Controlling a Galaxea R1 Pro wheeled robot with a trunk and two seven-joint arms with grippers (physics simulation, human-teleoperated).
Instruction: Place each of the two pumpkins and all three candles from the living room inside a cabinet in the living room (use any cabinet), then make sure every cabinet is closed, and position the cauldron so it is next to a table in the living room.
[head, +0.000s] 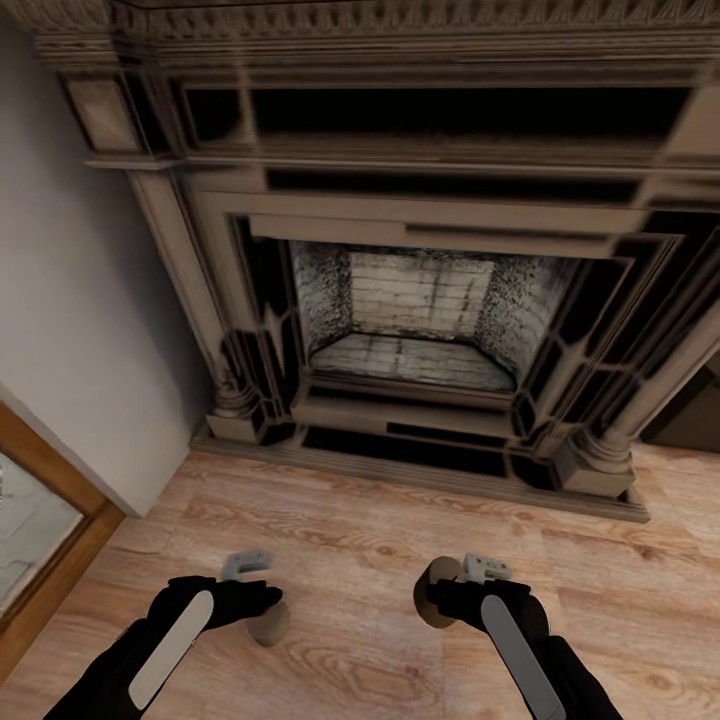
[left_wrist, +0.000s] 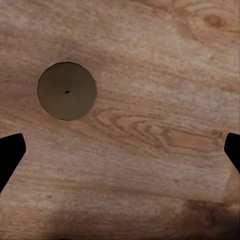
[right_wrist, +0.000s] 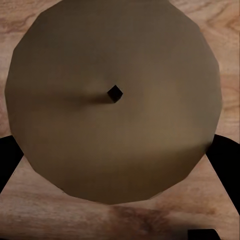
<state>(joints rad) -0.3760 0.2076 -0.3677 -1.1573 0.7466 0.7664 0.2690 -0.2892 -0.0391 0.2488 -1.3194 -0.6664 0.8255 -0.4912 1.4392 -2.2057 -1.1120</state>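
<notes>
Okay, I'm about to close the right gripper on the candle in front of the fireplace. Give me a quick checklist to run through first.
1. Right gripper open: ok, its fingers stand wide apart.
2. Right candle centred between those fingers: ok in the right wrist view.
3. Fingers low enough to catch the candle's side: cannot tell, the view is from straight above.
4. Left gripper open and holding nothing: ok; the left candle stands off to one side on the wood floor.
5. Route to the cabinet: cannot tell; the fireplace stands straight ahead.
</notes>
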